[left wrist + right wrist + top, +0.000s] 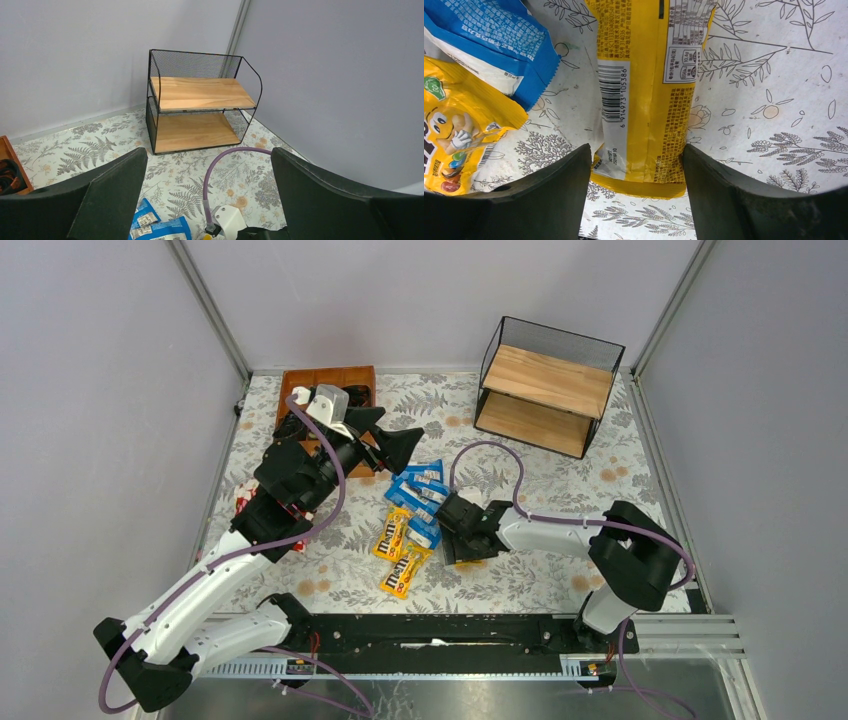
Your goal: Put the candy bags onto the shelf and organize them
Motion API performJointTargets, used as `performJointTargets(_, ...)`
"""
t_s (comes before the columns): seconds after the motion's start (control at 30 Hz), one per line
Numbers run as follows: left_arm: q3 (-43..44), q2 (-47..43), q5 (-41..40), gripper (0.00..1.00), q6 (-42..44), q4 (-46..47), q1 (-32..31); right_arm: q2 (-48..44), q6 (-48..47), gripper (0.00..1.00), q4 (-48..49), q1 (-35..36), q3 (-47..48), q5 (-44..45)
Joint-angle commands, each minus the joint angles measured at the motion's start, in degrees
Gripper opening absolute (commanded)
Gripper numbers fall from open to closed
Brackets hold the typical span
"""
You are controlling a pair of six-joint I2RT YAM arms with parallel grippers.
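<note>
A yellow candy bag [644,100] is laid flat on the worktop [530,575], well apart from the shelf [545,380] on its near side, with its long axis running away from the right hand [636,150]. That hand's fingers [549,200] are set apart astride the bag's near end and are not clamped on it.

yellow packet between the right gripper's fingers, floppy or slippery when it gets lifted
The flat yellow glossy packet, barcode up, will probably sag at its ends: it looks like thin film lying limp on the floral cloth. Its shiny surface may slip in the right gripper, whose fingers straddle it. Squeezed edgewise, it likely buckles.
</note>
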Motion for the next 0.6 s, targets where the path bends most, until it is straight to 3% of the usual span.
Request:
performJointTargets(0.0, 0.0, -0.1, 0.3, 0.99, 0.5, 3.1, -0.4, 0.2, 1.6, 0.69, -0.3, 0.9, 0.0, 3.3)
performJointTargets(0.13, 0.0, 0.1, 0.3, 0.99, 0.5, 3.1, -0.6, -0.1, 2.5, 0.63, 0.7, 1.1, -0.5, 3.6)
performJointTargets(0.57, 0.1, 0.1, 0.3, 0.99, 0.6, 3.0, -0.9, -4.4, 4.9, 0.57, 0.9, 1.7, -2.4, 6.4)
